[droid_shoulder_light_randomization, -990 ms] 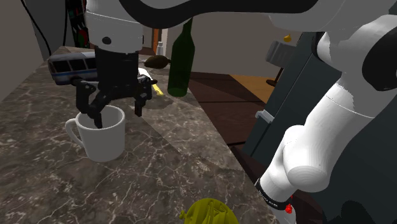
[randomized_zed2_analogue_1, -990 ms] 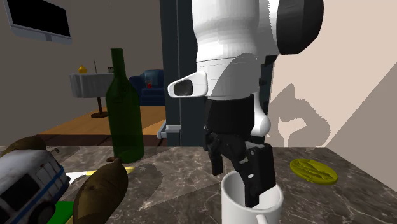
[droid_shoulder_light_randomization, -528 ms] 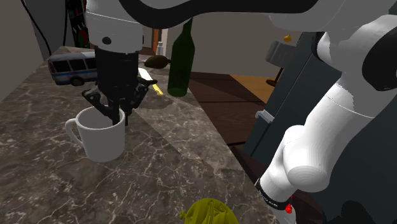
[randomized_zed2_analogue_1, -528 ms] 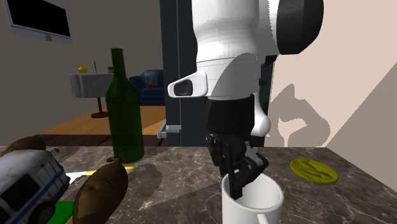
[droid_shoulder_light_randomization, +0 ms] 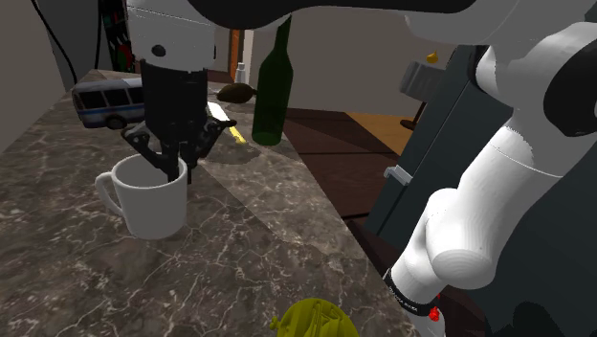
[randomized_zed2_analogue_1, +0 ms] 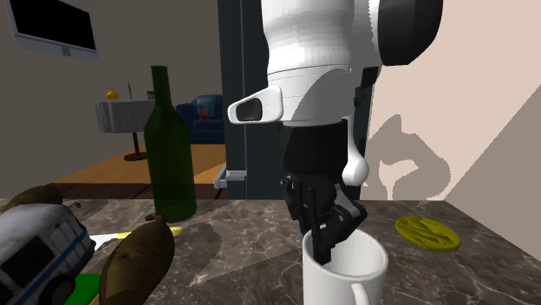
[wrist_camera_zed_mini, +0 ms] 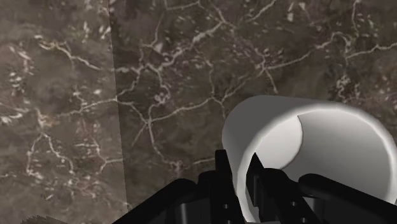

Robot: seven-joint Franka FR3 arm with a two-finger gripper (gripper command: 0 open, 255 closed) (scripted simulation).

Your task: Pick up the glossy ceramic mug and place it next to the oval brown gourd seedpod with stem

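The pincer (wrist_camera_zed_mini: 240,167) is gripping the white mug (wrist_camera_zed_mini: 318,137) by its rim, one finger pressing inside the wall and the other outside. The mug is sitting directly under the pincer, though whether its base is touching the marble counter (droid_shoulder_light_randomization: 258,249) is unclear. The picking-up step appears to be under way. Well beyond the pincer, the brown seedpod (droid_shoulder_light_randomization: 236,92) is lying just beside the green bottle (droid_shoulder_light_randomization: 271,96). The next move is probably calling for a straight lift, then a level carry toward the seedpod, since a rim pinch may let the mug tilt.
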